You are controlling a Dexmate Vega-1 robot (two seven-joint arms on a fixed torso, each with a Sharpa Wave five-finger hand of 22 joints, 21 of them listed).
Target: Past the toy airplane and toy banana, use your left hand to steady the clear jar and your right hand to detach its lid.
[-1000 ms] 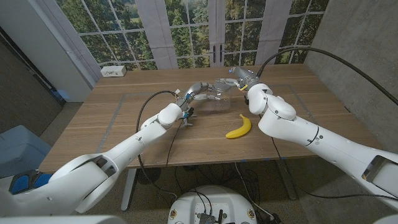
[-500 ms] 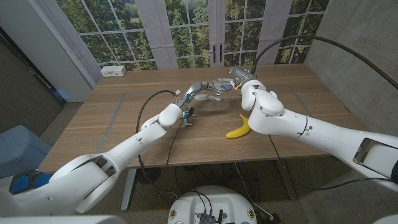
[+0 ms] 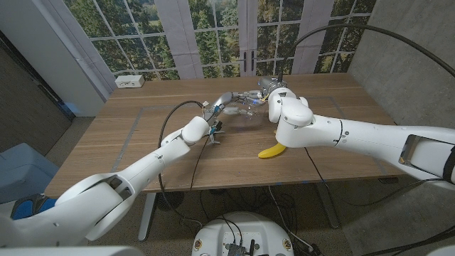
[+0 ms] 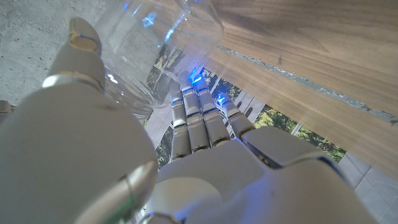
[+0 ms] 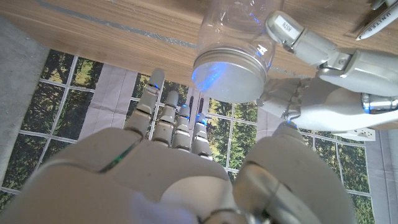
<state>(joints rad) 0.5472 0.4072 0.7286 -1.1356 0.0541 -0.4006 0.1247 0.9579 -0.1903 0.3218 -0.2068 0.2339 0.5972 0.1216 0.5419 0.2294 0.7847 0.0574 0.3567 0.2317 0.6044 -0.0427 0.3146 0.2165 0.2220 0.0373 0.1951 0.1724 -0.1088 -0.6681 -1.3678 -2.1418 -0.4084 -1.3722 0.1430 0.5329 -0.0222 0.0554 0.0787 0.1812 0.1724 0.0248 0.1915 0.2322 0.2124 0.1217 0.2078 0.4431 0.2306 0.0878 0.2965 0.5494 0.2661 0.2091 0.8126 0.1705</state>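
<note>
L hand (image 5: 323, 87) gripping jar (image 5: 239, 25), lid (image 5: 228, 74) just beyond R hand (image 5: 168, 174)

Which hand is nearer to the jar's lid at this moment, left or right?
Left. The left hand grips the clear jar beside its lid; the right hand hovers open, apart from it.

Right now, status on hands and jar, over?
Left hand grips the jar. Right hand open, short of the lid, not touching. Banana under the right arm, clear of the jar.
</note>
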